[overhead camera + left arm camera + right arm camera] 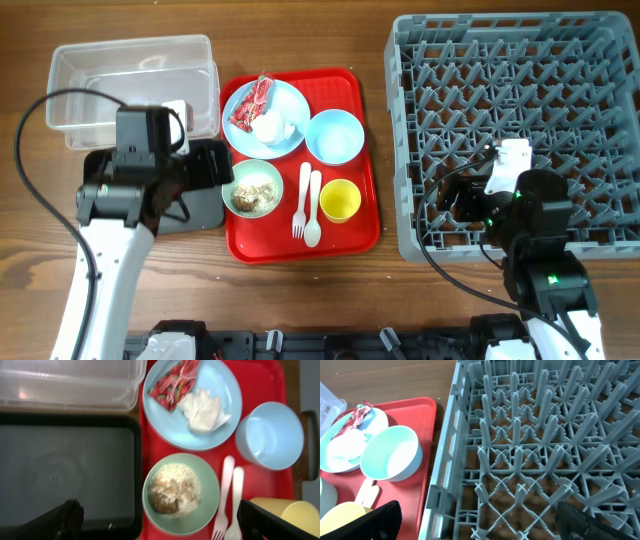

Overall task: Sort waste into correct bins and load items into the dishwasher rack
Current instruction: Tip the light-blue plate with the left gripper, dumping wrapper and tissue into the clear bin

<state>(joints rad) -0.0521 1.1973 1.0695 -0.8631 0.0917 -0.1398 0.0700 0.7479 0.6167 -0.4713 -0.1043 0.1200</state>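
Observation:
On the red tray, a pale blue plate [283,105] holds the red-and-white wrapper [250,103] and a crumpled white wad [270,126]. The wrapper also shows in the left wrist view [174,385]. A pale green bowl [254,187] holds rice and brown scraps [172,491]. A pale blue bowl [334,136], yellow cup [340,200], white fork [301,200] and spoon [313,210] lie beside them. My left gripper [208,168] [170,527] is open and empty above the black tray's [65,470] right edge, by the green bowl. My right gripper [462,197] [482,527] is open and empty over the grey rack's [520,60] front-left corner.
The clear tub [130,75] stands at the back left, just behind the black tray. The flat red tray [350,90] lies between the bins and the rack. The rack's upright pegs [530,435] rise close under my right gripper. Bare wood runs along the table's front.

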